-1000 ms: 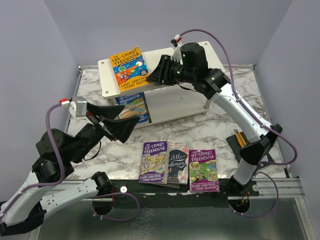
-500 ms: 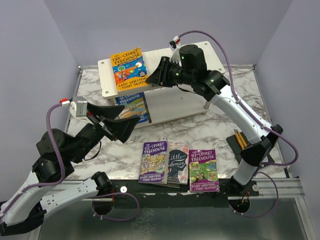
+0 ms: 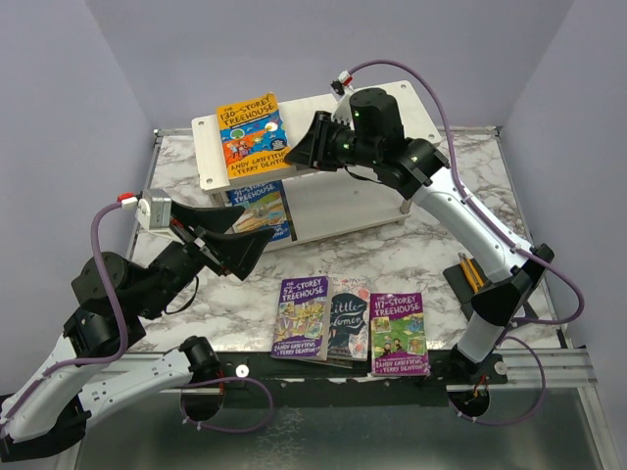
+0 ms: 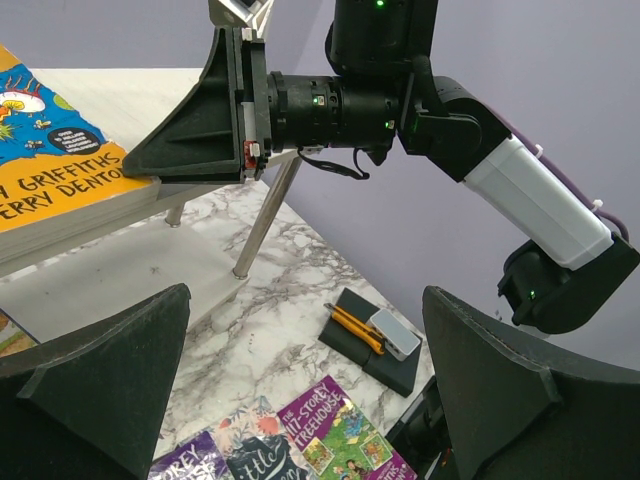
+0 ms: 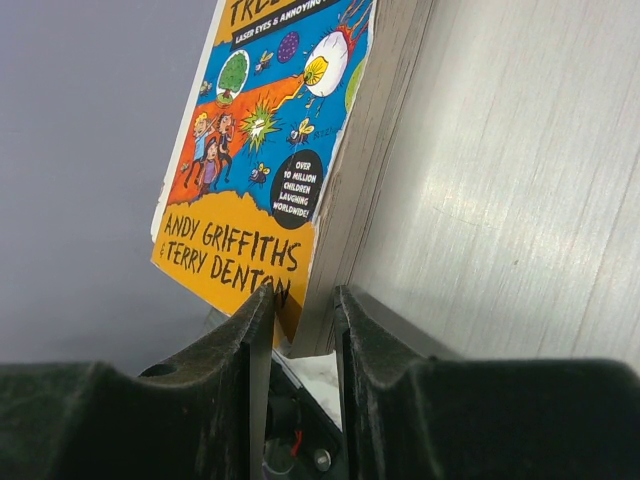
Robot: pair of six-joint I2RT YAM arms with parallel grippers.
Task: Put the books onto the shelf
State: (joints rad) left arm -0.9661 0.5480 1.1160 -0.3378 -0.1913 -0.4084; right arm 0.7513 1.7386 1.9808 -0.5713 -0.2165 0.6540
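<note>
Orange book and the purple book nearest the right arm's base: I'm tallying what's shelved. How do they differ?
The orange book lies on top of the shelf; the purple book lies on the table. The right gripper pinches the orange book's corner; no gripper touches the purple book. Both are Treehouse titles, cover up.
</note>
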